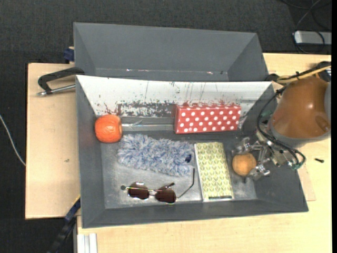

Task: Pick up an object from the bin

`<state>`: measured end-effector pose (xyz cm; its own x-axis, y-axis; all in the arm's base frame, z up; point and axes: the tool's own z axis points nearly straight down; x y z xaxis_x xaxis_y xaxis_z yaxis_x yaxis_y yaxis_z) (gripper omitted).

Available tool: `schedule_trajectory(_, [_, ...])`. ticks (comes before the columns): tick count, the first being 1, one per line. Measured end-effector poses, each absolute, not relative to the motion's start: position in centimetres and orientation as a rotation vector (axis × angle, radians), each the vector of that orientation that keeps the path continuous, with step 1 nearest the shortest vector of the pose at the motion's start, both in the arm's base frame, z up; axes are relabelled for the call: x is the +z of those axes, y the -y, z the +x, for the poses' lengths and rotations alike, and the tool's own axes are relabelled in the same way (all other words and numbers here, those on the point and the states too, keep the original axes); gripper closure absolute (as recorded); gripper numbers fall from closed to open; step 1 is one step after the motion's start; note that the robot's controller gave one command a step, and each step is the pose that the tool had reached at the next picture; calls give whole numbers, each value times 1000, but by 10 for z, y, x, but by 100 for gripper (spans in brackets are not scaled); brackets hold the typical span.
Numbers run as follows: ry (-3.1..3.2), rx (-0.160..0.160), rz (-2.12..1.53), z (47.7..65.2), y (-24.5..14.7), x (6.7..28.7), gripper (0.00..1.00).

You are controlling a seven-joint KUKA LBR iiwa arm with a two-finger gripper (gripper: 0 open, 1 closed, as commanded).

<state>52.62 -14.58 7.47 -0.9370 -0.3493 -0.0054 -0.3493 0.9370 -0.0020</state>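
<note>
**Clerk:** Item one, the gripper. Location?

**Checker:** Right end of the bin, low over the floor, below the arm's orange cover. It touches, or very nearly touches, a small tan-orange round fruit. Whether it is spread apart or closed on that fruit cannot be told, because its metal parts crowd the fruit's right side.

**Clerk:** Item two, the fruit. Why that one?

**Checker:** A judgement only: it lies alone in the right corner, just beside the green patterned packet, with bare floor around it. A small round thing there is easier to reach from the arm's side than anything flat. It sits on the floor and is not lifted.

**Clerk:** Remaining stock?

**Checker:** One larger orange ball against the left wall. One red box with white dots along the back wall. One blue shaggy cloth spread flat mid-floor, touching the packet's left edge. One pair of sunglasses at the front, lenses down. All are well apart from the gripper.

**Clerk:** Risk entry?

**Checker:** The fruit probably rolls if nudged off-centre, and the nearby wall and packet leave it little room.
</note>
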Motion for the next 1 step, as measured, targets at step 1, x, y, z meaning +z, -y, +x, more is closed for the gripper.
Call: schedule_trajectory(1, [-3086,-2,-557,526,146,75,100])
